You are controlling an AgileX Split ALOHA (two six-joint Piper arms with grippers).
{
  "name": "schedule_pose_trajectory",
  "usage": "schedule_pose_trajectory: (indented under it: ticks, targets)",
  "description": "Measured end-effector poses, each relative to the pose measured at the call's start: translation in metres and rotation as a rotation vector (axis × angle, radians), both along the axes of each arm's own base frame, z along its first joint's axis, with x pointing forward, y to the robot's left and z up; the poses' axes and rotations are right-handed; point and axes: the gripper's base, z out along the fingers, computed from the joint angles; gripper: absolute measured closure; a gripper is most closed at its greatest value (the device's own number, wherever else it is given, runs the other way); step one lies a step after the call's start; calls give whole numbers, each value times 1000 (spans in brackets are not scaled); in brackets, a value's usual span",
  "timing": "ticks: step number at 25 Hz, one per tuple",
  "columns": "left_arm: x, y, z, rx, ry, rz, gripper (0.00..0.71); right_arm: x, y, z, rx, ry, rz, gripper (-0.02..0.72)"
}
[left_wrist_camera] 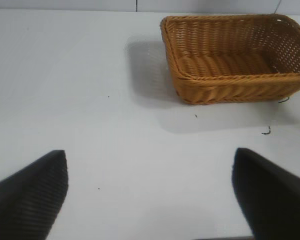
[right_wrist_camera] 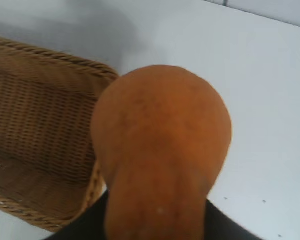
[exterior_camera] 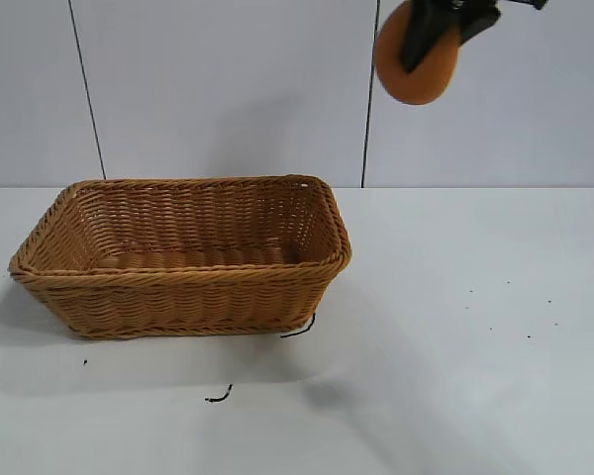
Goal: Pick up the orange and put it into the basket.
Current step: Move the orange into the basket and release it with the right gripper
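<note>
The right gripper (exterior_camera: pixel 444 28) clamps the orange (exterior_camera: pixel 417 59) high in the air — up and to the right of the basket (exterior_camera: pixel 183 254), which sits on the white table (exterior_camera: pixel 475 346) — while the left gripper (left_wrist_camera: pixel 150 192) hangs with its fingers spread wide above bare table

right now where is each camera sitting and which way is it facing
Exterior view: outside the rig, level, facing the table and wall; shows the basket and the right gripper holding the orange high up.
Left wrist view: on the left arm, looking down across the table at the basket; the left gripper, open, frames it.
Right wrist view: on the right arm, looking down past the orange to the basket.
All three share the basket.
</note>
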Motion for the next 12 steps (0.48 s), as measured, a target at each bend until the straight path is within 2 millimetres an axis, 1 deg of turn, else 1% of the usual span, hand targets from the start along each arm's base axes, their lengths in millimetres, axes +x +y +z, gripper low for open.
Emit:
schedule_pose_trajectory:
  ticks: [3,6,8,11,12]
  targets:
    - [0,0,0,0,0,0,71,-2,34,-24,16,-14,35,563]
    - [0,0,0,0,0,0,71,2,57,-59,9,-5,57,563]
    - [0,0,0,0,0,0,71,5,67,-86,-7,20,64,563]
    - [0,0,0,0,0,0,71,7,73,-121,-41,75,65,563]
    - [0,0,0,0,0,0,71,8,74,-129,-50,89,64,561]
